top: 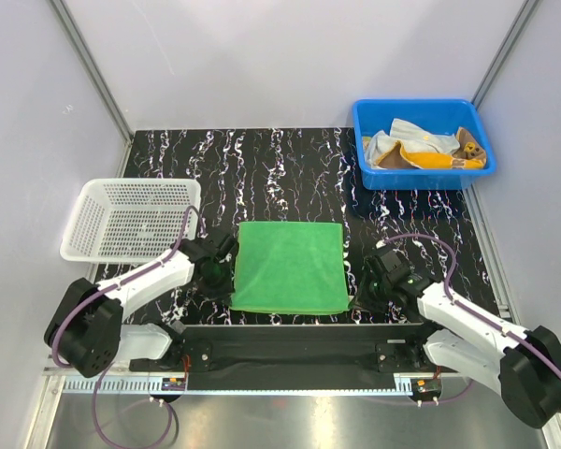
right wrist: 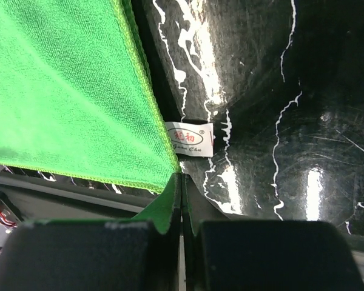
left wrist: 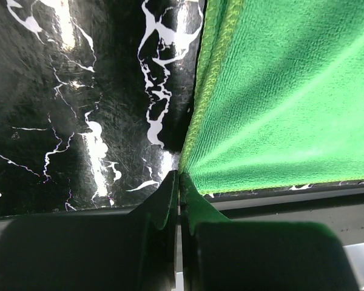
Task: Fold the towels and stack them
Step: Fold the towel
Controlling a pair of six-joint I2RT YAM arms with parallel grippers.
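1. White mesh basket [top: 92,217]: stands at the table's left edge, just beyond the left arm.
2. Left gripper [left wrist: 181,179] [top: 222,282]: jaws fully closed. The fingertips meet the near left corner of the green towel [left wrist: 279,91]. Cloth is pinched between them.
3. Green towel [top: 290,267]: lies flat at the centre of the table, near the front edge and between the two grippers. Its slightly longer side runs left to right, with its edges square to the table. Two layers show along both side edges.
4. Right gripper [right wrist: 182,179] [top: 368,286]: jaws fully closed, with the tips at the towel's near right corner. A white label [right wrist: 190,138] projects from that corner onto the table.
5. Blue bin [top: 421,105]: stands at the far right corner and holds crumpled towels [top: 430,150], pale and orange-yellow with brown.
6. Table [top: 290,168]: glossy black surface with white veining. Pale wall panels enclose it on three sides
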